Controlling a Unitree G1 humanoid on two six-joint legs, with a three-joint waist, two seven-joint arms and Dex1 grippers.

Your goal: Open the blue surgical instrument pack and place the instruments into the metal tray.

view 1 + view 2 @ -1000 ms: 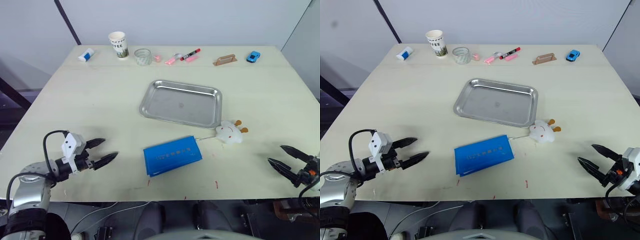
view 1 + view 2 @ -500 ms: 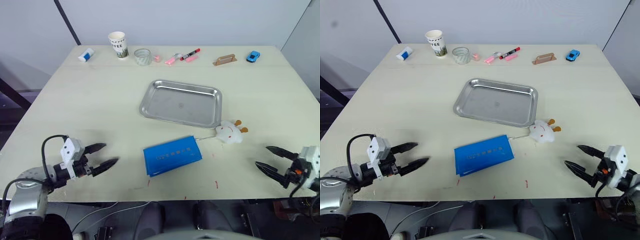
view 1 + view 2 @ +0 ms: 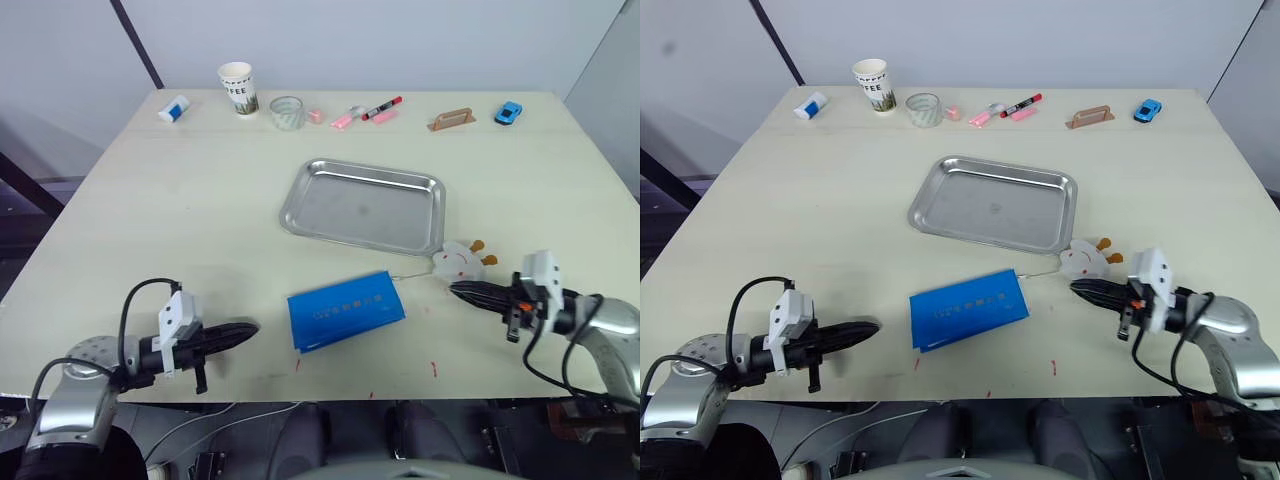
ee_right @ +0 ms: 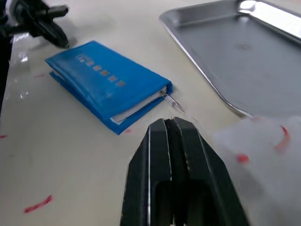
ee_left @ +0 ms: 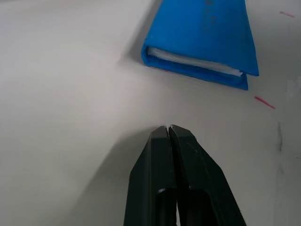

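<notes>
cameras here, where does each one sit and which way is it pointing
Left and right eye views: on the head, looking forward and down over the pale table; both arms show.
Left wrist view: on the left wrist, looking along the shut left gripper at the flat bright-blue fabric pack.
Right wrist view: on the right wrist, past the shut right gripper toward pack and shiny steel tray.
All views share the pack.

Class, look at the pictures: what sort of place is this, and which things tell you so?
Probably a robot test bench, not a clinic: a plain table with a steel tray, a blue instrument pack and a toy car.
</notes>
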